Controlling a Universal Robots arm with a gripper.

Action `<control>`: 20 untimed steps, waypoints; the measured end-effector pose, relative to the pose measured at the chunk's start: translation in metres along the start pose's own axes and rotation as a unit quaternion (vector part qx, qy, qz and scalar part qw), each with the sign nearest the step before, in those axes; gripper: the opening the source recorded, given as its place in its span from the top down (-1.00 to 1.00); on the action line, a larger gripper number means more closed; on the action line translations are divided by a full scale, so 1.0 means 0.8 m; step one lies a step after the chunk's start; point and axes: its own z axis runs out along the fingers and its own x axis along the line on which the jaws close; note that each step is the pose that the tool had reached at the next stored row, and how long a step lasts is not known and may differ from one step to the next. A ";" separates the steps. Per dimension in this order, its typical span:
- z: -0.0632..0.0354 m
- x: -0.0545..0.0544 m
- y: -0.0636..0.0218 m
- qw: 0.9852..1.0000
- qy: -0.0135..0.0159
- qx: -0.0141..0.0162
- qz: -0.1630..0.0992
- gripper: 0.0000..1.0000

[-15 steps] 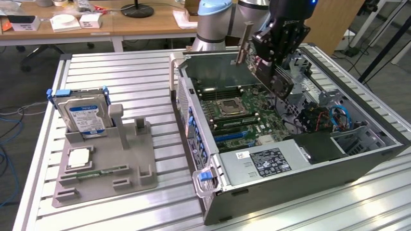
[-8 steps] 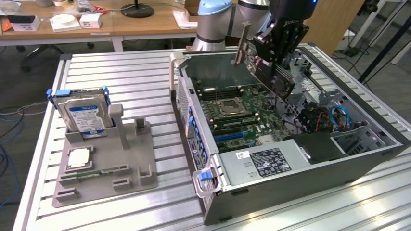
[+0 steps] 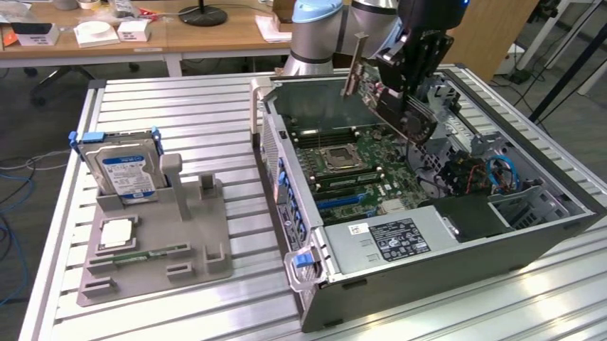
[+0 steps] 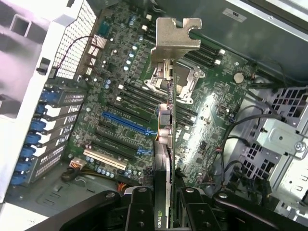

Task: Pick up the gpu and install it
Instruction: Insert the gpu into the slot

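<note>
gpu [image 4: 165, 159] gripped in jaws, Nvidia logo [image 4: 159, 222]

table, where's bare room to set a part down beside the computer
Bare slats lie between the grey parts holder and the computer case, and on the table behind the holder toward the desk. Inside the case it is crowded: the gripper holds the gpu over the motherboard.

On my slatted metal surface [image 3: 180, 106] stands a grey holder [image 3: 195, 245]; a hard drive [image 3: 124, 169] with a blue-white label sits upright in it; a square processor chip [image 3: 116, 232] and a green memory stick [image 3: 144, 253] lie flat on it; beyond, a wooden surface [image 3: 209, 37].
</note>
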 end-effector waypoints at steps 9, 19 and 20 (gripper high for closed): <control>0.000 0.000 0.000 0.999 -0.002 -0.001 -0.039 0.48; 0.000 0.000 0.000 0.997 -0.004 -0.003 -0.081 0.48; 0.000 0.000 0.000 0.996 -0.004 -0.003 -0.085 0.48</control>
